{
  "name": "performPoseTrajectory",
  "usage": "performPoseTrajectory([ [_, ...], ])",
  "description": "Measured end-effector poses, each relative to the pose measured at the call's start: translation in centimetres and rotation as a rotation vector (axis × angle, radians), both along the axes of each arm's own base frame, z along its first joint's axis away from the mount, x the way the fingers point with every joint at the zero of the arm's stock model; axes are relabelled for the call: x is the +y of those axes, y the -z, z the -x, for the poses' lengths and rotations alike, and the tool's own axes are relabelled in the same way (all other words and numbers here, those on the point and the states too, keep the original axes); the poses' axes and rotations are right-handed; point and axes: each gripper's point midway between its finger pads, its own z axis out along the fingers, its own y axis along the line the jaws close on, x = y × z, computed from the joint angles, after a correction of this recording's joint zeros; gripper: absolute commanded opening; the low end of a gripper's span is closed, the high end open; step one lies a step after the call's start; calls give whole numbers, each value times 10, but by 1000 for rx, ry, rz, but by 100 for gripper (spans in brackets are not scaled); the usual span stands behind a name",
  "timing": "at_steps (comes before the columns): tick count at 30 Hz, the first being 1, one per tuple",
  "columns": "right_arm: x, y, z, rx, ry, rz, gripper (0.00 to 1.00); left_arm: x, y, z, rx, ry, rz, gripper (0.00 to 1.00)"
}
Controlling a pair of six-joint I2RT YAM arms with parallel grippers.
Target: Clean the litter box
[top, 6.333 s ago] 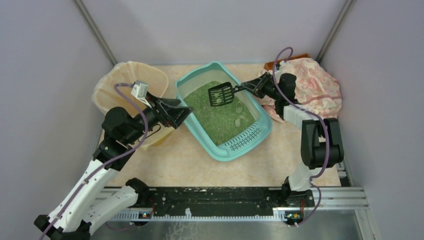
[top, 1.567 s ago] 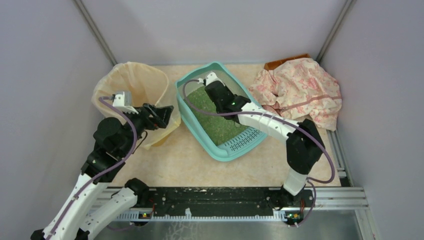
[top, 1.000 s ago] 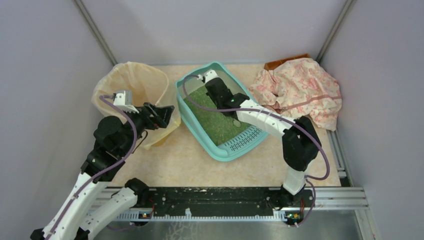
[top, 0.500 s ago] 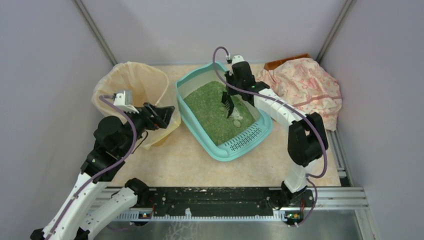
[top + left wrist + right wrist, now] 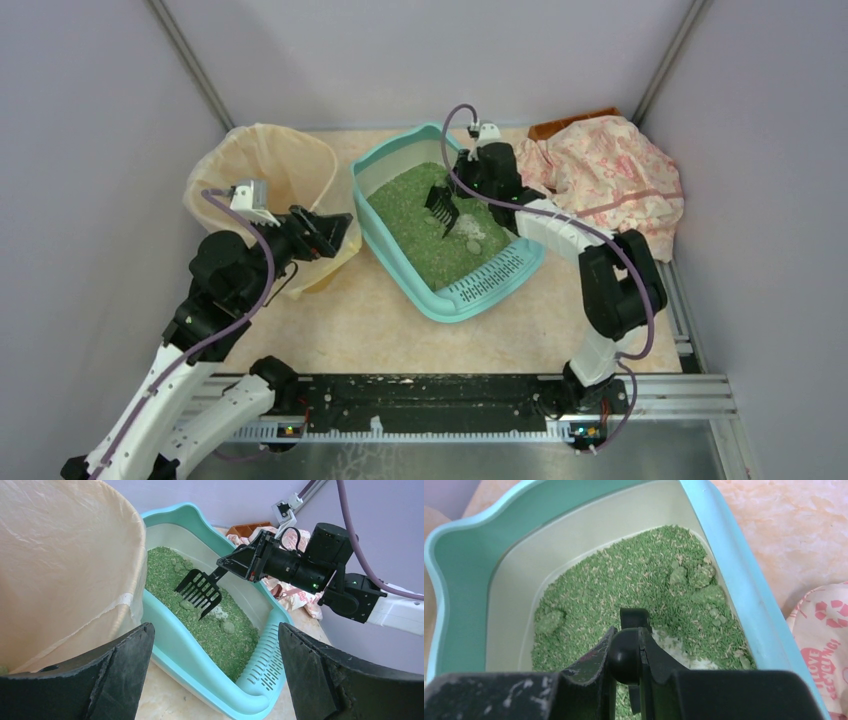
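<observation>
The teal litter box (image 5: 385,262) lies mid-table with green granules and a slotted grate (image 5: 490,275) at its near end. My right gripper (image 5: 478,180) hangs over the box's far right rim, shut on the handle of a black slotted scoop (image 5: 443,207). The scoop's head tilts down, with its tines at the granules. The right wrist view shows the fingers (image 5: 626,635) clamped on the round handle end (image 5: 625,655), above clumps (image 5: 701,575) and a whitish patch (image 5: 674,647). My left gripper (image 5: 335,232) is open and empty, left of the box beside the bin.
A beige bag-lined bin (image 5: 265,165) stands left of the box, almost touching it. A pink patterned cloth (image 5: 610,175) lies heaped at the back right, over a brown object (image 5: 570,122). Grey walls close in on three sides.
My right arm has swung from over the middle of the box to its far right rim, uncovering the granules. The scoop now points down into them. The left arm has moved a little.
</observation>
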Motion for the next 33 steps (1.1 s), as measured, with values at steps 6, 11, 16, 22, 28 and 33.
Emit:
performPoseTrajectory([
  [6, 17, 28, 18, 91, -51, -126, 0, -2, 0, 1, 6, 11, 10, 98],
  [11, 31, 44, 33, 188, -94, -232, 0, -3, 0, 2, 8, 18, 16, 98],
  [16, 35, 44, 37, 208, -110, -252, 0, -5, 0, 3, 12, 27, 21, 98],
  [22, 29, 47, 41, 267, -124, -268, 0, -8, 1, 3, 20, 37, 26, 98],
  [28, 6, 47, 40, 361, -128, -289, 0, -8, 0, 3, 19, 40, 32, 98],
  [33, -21, 44, 33, 392, -83, -304, 0, -9, -1, 3, 16, 41, 34, 98],
])
